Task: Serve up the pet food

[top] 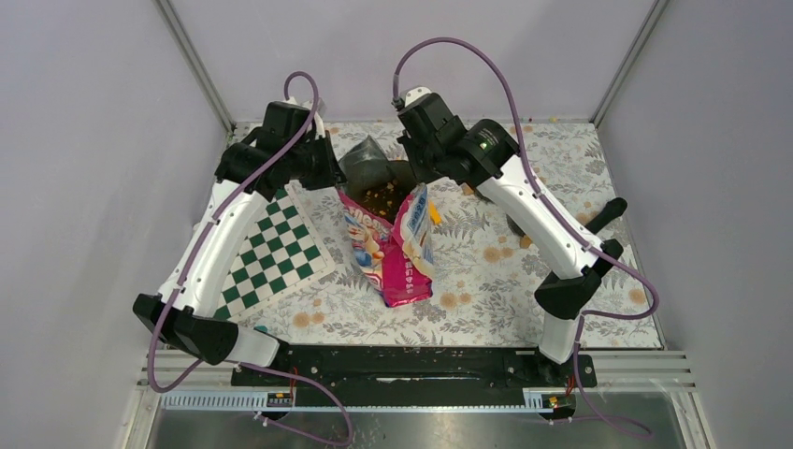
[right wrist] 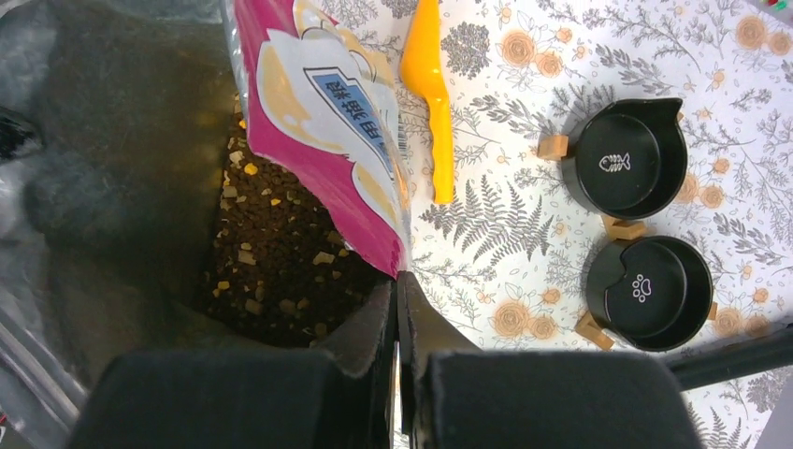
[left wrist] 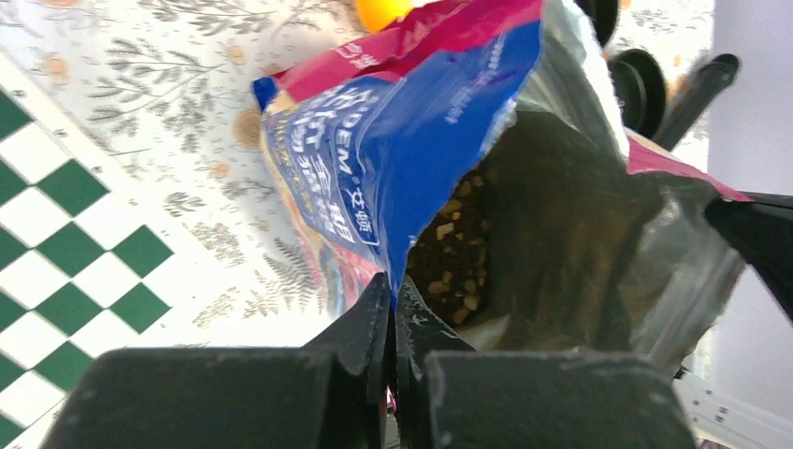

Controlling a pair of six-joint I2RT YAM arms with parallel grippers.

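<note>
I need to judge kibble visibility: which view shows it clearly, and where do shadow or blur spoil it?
Right wrist: pet food crisp, well lit; right tool blurred up close. Left wrist: it sits in shadow inside the bag, dim. Top external: only tiny specks.

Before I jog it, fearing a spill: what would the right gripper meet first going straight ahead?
Probably the pet food bag wall that the right gripper is pinching; the kibble lies beside it.

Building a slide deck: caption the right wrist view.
Right gripper pinches the pet-food bag rim, exposing brown kibble; orange scoop and two black bowls lie alongside.
</note>
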